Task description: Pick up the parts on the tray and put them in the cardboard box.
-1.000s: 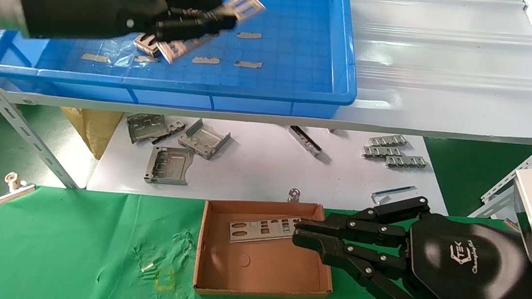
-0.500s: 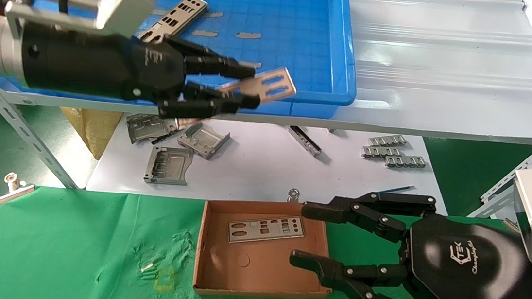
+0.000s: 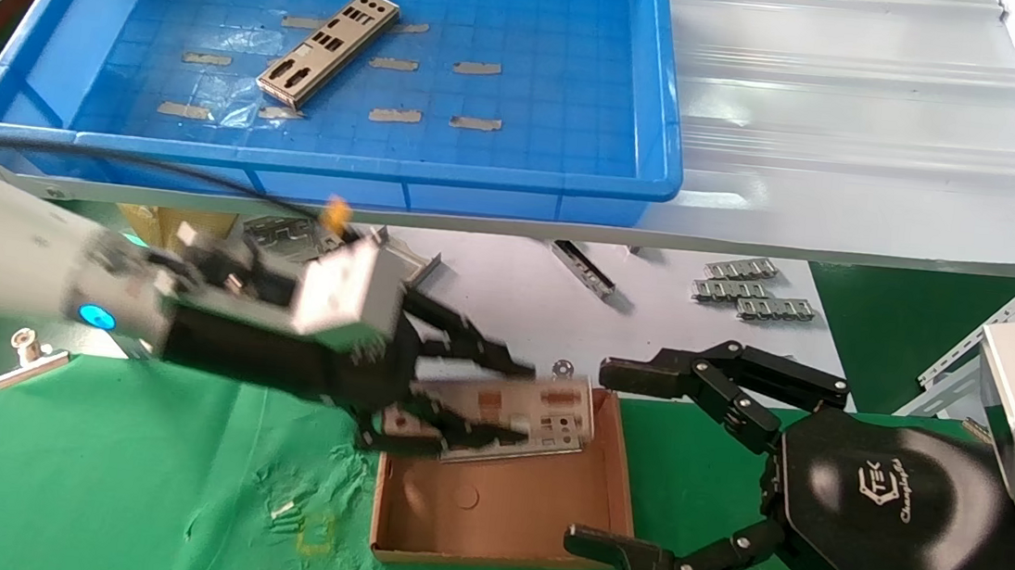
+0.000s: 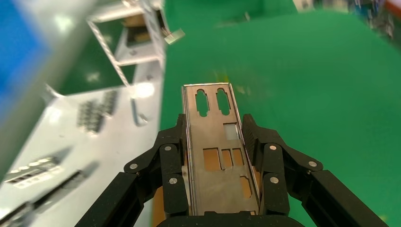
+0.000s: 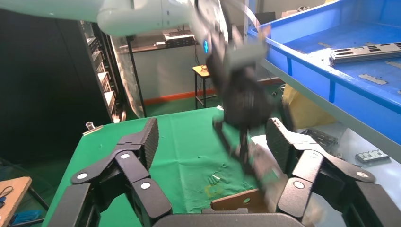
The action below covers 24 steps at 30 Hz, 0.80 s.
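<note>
Over the cardboard box point(image 3: 505, 508), left gripper point(image 3: 496, 405) grips one part point(image 3: 542, 414); another lies in tray point(image 3: 664, 105).

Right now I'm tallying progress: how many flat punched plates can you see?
3: one plate in the tray; one held plate in the left gripper over the cardboard box, partly hiding another.

One marking reads — a white logo with "TEK" on the right gripper's point(image 3: 630, 464) black housing, with a cursive line beneath, perhaps "ChangingTek".
</note>
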Each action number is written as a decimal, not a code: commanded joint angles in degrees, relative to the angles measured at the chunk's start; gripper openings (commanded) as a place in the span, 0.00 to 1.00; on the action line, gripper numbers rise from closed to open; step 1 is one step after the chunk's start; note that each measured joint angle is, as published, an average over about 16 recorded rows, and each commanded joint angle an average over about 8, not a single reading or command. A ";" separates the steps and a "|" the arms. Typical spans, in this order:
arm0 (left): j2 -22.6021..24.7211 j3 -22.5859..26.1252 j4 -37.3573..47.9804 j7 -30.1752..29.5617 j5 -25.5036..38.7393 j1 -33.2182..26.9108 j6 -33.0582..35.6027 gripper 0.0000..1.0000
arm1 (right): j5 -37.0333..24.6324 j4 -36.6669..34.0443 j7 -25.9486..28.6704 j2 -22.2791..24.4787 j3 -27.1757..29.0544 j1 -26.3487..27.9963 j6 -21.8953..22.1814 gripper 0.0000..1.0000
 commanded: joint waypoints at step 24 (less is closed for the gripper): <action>12.60 2.51 17.24 15.88 2.85 7.20 -17.85 1.00 | 0.00 0.00 0.00 0.00 -0.01 0.00 0.00 1.00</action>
